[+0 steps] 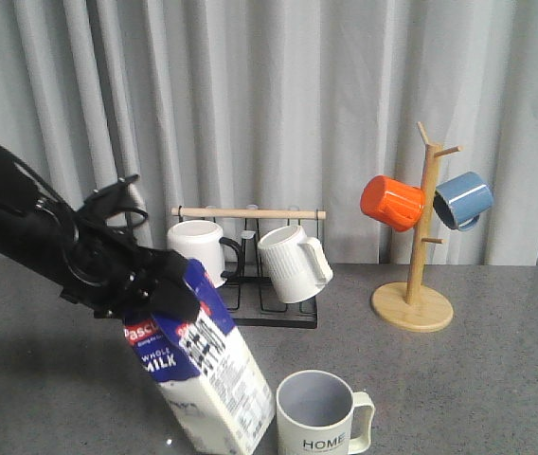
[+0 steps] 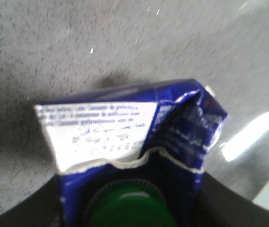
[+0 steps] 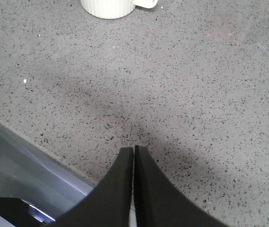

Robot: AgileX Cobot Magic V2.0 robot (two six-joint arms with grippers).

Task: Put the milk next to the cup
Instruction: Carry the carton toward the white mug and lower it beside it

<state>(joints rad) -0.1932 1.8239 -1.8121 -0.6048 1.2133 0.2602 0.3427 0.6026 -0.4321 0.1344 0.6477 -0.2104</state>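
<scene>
Front view: milk (image 1: 214,379) in left tool (image 1: 151,284).

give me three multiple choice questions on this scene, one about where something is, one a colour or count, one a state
1. Where is the milk carton relative to the HOME mug in the front view?
A. to its left
B. behind it
C. inside it

2. How many mugs hang on the wooden mug tree?
A. one
B. two
C. three

3. How does the milk carton stand?
A. upright
B. flat on its side
C. tilted, held at its top by the left gripper

Answers:
1. A, the carton sits left of the mug, close beside it.
2. B, an orange mug and a blue mug hang there.
3. C, its top leans left in the black gripper.
</scene>
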